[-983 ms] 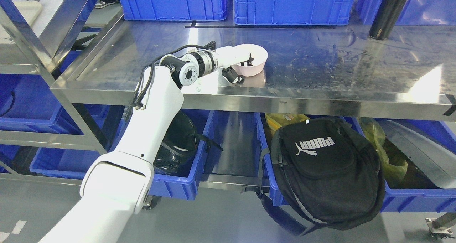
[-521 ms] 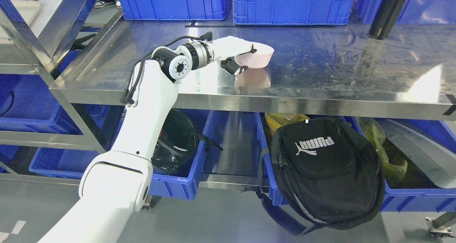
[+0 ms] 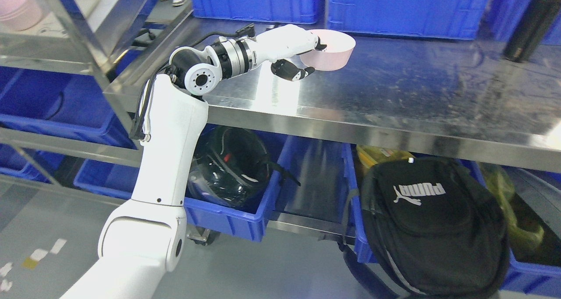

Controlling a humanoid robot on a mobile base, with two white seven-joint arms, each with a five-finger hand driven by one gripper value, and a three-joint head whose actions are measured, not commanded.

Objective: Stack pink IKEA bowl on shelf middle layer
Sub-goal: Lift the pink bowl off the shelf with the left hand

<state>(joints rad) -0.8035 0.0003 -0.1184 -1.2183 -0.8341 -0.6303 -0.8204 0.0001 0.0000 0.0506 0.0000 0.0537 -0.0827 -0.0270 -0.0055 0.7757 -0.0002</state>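
One pink bowl (image 3: 331, 50), clamped in my left hand (image 3: 292, 53), lifted; next, carry to the pink stack (image 3: 19, 12).

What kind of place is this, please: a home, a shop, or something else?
Probably a storeroom or workshop, not a home. The left hand holds a pink bowl above a bare steel table, with blue plastic crates behind and below, one holding a helmet. The floor is plain grey.

Bowl (image 3: 331, 49) above shelf (image 3: 394, 88) centre-left; crates (image 3: 407, 5) behind, backpack (image 3: 431, 229) below.
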